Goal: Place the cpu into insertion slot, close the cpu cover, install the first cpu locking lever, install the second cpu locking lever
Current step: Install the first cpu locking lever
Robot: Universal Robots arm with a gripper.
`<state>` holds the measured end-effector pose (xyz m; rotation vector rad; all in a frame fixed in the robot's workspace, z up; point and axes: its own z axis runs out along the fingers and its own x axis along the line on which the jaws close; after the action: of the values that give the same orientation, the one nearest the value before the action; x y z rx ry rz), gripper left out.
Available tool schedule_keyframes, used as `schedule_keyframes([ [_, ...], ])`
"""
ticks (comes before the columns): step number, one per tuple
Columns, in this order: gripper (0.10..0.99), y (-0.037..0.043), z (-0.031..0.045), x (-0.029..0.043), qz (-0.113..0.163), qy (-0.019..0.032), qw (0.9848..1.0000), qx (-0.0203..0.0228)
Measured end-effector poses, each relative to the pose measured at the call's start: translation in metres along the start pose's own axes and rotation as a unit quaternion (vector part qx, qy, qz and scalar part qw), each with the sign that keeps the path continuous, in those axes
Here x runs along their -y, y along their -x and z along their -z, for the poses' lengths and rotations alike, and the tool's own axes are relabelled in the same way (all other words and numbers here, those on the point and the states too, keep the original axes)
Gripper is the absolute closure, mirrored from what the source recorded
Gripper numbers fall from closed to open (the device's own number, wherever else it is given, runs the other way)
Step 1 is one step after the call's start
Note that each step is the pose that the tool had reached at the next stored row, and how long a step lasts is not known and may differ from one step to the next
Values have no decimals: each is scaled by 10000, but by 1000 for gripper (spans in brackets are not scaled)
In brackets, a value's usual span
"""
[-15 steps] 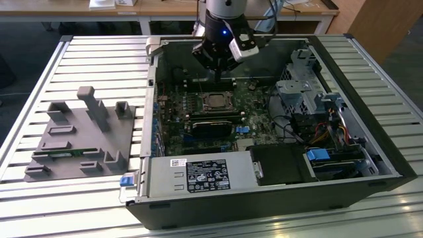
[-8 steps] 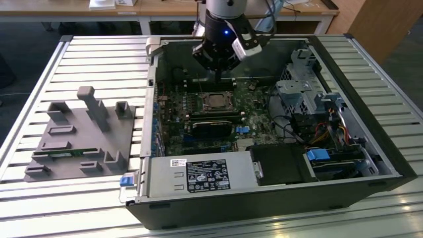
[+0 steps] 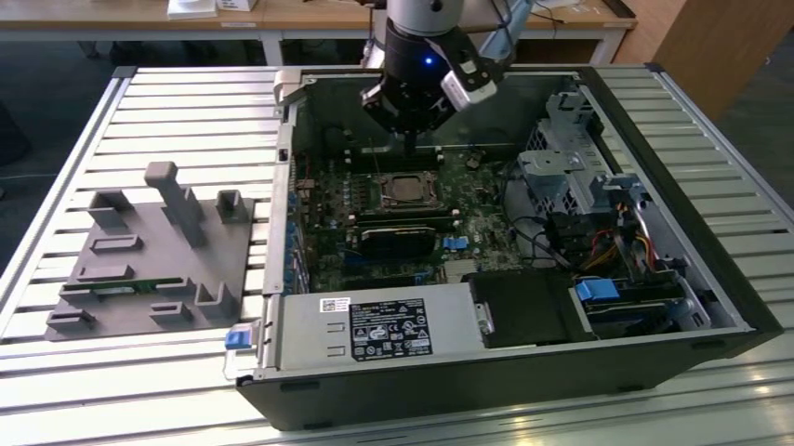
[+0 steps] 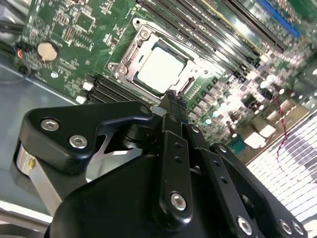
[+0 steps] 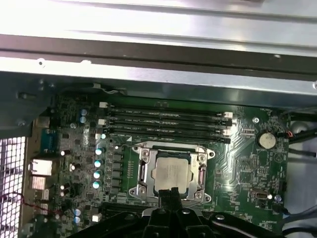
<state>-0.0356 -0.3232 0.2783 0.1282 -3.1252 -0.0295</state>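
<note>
Over the board [image 5: 237, 163], the hand [image 5: 168, 194] is hovering just beside the slot [image 5: 171, 151], its fingers [image 4: 171, 101] pinched together on nothing, probably so the narrow tip can reach the socket's edge. The cpu [image 5: 171, 172] is sitting in the slot, and the cover [image 5: 201, 171] is lying flat around it, framing its pale face. I cannot tell whether the levers are latching.
</note>
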Motion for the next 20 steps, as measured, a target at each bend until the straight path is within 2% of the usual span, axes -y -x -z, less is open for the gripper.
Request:
schedule_keyframes([
  [2,980,0,-2,0,117,0,9999,2],
  [4,980,-11,-6,0,120,32,9999,17],
  [8,980,-84,-16,-7,116,62,9999,54],
  [10,980,-126,-26,-11,91,60,9999,67],
  [16,980,-181,-71,-17,-112,60,9999,81],
  [20,980,-212,-79,-19,-132,88,9998,93],
])
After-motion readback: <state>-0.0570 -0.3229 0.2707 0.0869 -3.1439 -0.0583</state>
